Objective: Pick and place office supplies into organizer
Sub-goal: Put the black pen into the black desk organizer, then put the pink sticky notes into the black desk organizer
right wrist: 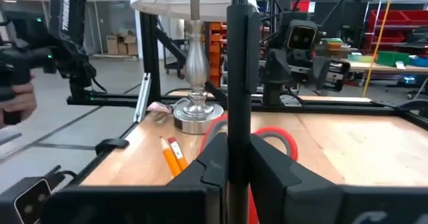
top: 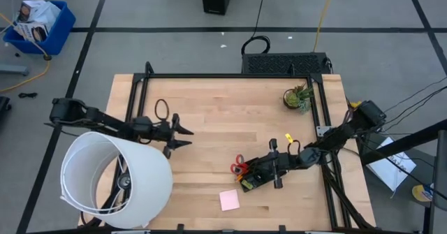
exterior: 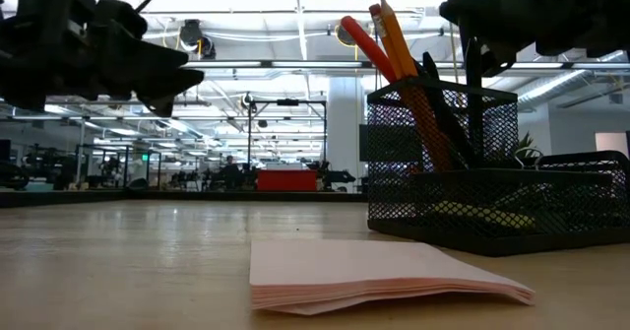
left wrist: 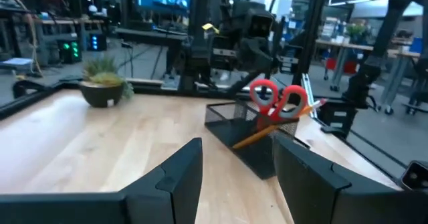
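While the pen hangs over the cup: the right gripper [top: 277,165] is clamped on a black pen [right wrist: 239,83], held upright between its fingers, directly above the organizer [top: 257,175].
Step in hand: judged to be lowering the pen into the tall mesh cup of the organizer, where the red-handled scissors [left wrist: 275,98] and orange pencils [exterior: 398,34] already stand.
Doing it well: keep the pen vertical, aim for the free gap in the cup beside the scissors' handles, go down until the tip is well inside the mesh, and only then let the fingers part.
Risk: the cup is already crowded; a tilted pen may catch on the scissors or the rim and tip out.
Left gripper [top: 183,136]: fingers spread, grasping nothing, waiting above the bare wood well to the left of the organizer, just beside the white lampshade [top: 115,181].
Still out: the pink sticky-note pad [top: 229,200] lies flat on the table near the organizer, not touching it.
Writing: no brand, label or lettering can be read on the pen, pad, organizer or scissors.
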Robot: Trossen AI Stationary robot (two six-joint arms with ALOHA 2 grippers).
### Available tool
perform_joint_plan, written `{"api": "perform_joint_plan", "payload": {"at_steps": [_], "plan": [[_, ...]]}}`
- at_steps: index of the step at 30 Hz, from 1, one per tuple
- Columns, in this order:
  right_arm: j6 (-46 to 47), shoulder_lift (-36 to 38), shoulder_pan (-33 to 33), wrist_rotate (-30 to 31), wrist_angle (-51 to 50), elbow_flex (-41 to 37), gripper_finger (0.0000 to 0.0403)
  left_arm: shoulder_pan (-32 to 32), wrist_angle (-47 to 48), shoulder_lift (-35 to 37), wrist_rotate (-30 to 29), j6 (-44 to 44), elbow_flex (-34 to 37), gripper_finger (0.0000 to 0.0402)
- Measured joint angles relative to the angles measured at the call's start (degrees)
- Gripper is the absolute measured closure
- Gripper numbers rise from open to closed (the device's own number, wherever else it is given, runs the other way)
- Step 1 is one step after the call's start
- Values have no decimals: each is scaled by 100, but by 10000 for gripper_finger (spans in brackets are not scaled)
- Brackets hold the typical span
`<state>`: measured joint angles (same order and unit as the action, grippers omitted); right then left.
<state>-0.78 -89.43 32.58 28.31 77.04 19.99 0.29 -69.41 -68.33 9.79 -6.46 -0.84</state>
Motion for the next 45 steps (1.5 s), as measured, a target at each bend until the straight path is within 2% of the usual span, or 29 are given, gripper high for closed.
{"api": "perform_joint_plan", "payload": {"at_steps": [7, 14, 29, 35, 39, 41, 45], "plan": [[7, -320, -63, -8, 93, 0, 367, 222, 933, 909, 484, 16, 32, 215], [-7, -714, -239, -8, 511, 10, 353, 357, 2040, 1697, 399, 52, 32, 215], [-23, -732, -297, -161, 644, 20, 299, 354, 2206, 1748, 378, 143, 32, 215], [-1014, -433, 50, -390, 921, 35, 297, 354, 2422, 1746, 229, 167, 30, 215], [-1740, -377, 527, -591, 417, 516, 296, 354, 2574, 1746, 214, 171, 28, 215], [-2031, -373, 681, -537, -166, 937, 296, 354, 2597, 1746, 212, 164, 28, 215], [-2245, -376, 897, 588, -1660, 1806, 302, 354, 2595, 1746, 211, 124, 28, 215]]}}
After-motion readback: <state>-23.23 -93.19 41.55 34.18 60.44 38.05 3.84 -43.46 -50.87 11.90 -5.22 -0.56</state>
